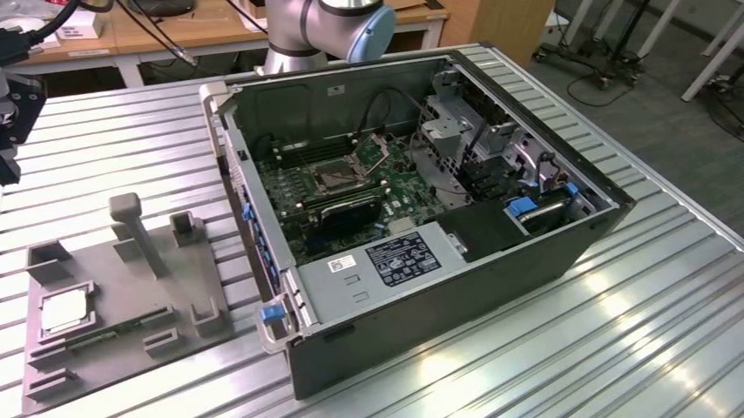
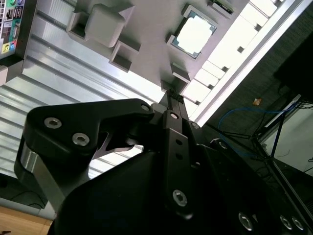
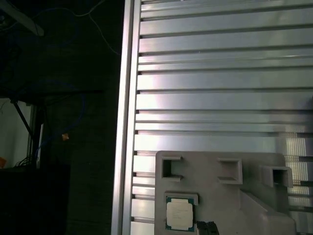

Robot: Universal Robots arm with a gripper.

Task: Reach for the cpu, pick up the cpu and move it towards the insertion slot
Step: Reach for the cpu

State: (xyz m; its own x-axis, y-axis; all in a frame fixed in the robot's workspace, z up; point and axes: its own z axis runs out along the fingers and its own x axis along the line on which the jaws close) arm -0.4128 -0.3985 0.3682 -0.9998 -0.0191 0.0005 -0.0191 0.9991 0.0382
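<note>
Gripper (image 2: pixel 171 96), pressed together and empty, hovers near one cpu (image 2: pixel 194 34) in one grey tray (image 2: pixel 146 27).

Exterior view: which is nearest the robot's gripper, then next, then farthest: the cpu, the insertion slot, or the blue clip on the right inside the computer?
Gripper at the exterior view's left edge:
1. The cpu, on the grey tray, at the left.
2. The insertion slot, middle of the computer case.
3. The blue clip, far at the exterior view's right.
</note>
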